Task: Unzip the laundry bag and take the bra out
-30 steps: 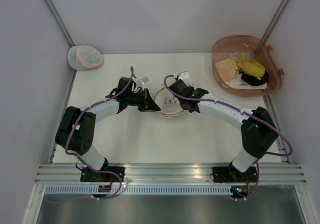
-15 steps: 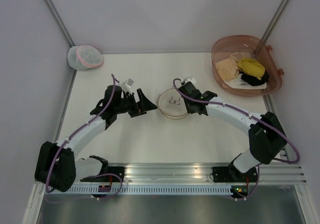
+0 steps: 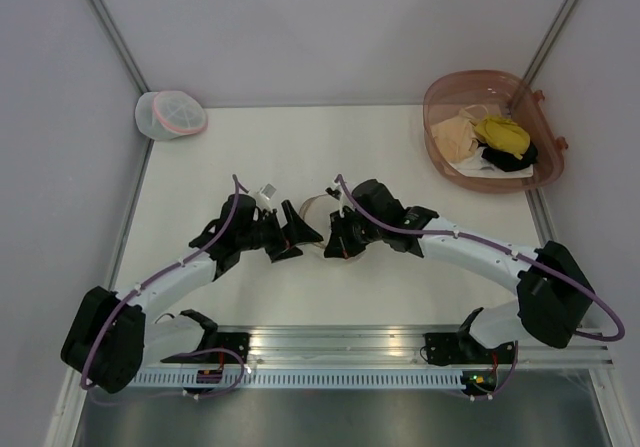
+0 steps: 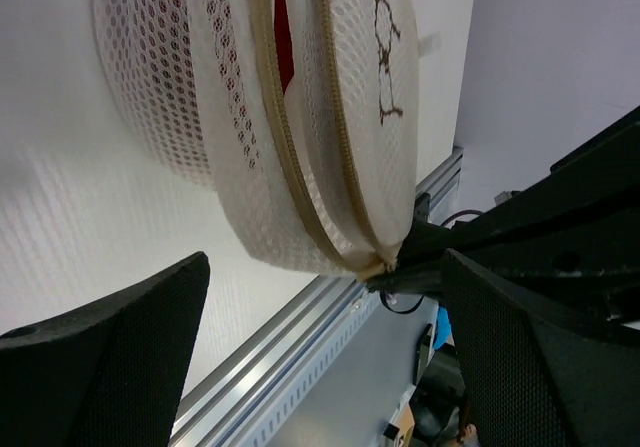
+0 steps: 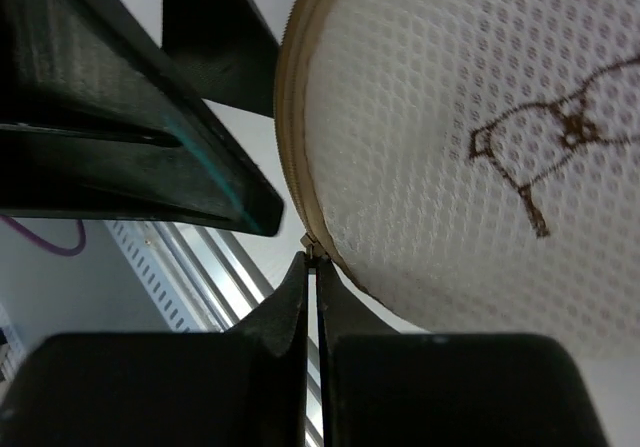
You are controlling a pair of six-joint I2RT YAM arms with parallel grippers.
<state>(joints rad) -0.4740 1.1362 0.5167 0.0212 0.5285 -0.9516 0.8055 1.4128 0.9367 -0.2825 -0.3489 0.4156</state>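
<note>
The laundry bag (image 3: 314, 209), cream mesh with a brown bra outline, stands upright between the two grippers. In the left wrist view the laundry bag (image 4: 330, 117) has its zip partly parted, and the red bra (image 4: 283, 27) shows in the gap. My right gripper (image 3: 338, 239) is shut on the zipper pull (image 5: 312, 254) at the bag's near rim. Beside the bag's left side my left gripper (image 3: 291, 233) is open, its fingers (image 4: 110, 357) spread wide with nothing between them.
A whiter round bag with a pink band (image 3: 170, 115) lies at the far left corner. A pink basket (image 3: 436, 95) at the far right holds yellow (image 3: 503, 134), beige (image 3: 456, 137) and black garments. An aluminium rail (image 3: 340, 342) runs along the near edge.
The left gripper let go of the bag, opened wide and came back beside it. The right gripper dragged the zipper pull round to the bag's near side, and the bag stayed upright.
</note>
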